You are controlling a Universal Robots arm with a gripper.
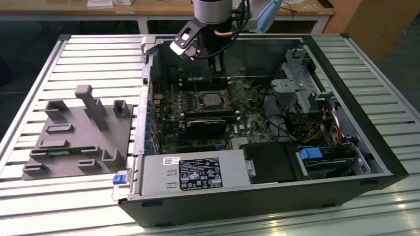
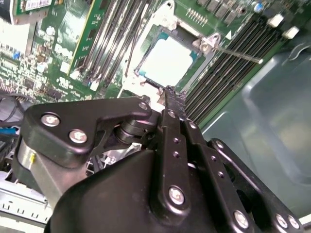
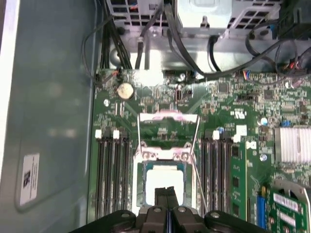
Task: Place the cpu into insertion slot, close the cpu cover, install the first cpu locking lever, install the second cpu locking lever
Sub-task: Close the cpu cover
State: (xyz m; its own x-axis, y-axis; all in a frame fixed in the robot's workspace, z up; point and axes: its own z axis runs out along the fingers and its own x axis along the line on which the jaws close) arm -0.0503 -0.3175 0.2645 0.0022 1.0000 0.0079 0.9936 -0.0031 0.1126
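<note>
In the exterior view, an open case [image 1: 262,209] lies on a slatted surface [image 1: 367,216], with a grey fixture [image 1: 72,142] just beside it at 9 o'clock. Inside the case, the power supply [image 1: 190,174] lies nearest, at 6 o'clock from the motherboard [image 1: 249,123]. The cpu [image 1: 211,100] sits flat in the slot [image 1: 198,93] at the board's middle, its grey top bare. The gripper [image 1: 219,76] hangs just at 12 o'clock from the cpu, reaching down into the case. In both wrist views the gripper [image 3: 166,191] [image 2: 170,92] has its fingers pressed together, with the tips close over the edge of the cpu [image 3: 165,178] [image 2: 167,60]. In the first wrist view the slot [image 3: 139,187] rims the chip, and beyond it the cover [image 3: 167,116] stands swung open, flanked by two thin levers [image 3: 196,145]. In the second wrist view a lever [image 2: 238,54] sticks out from the socket's corner.
</note>
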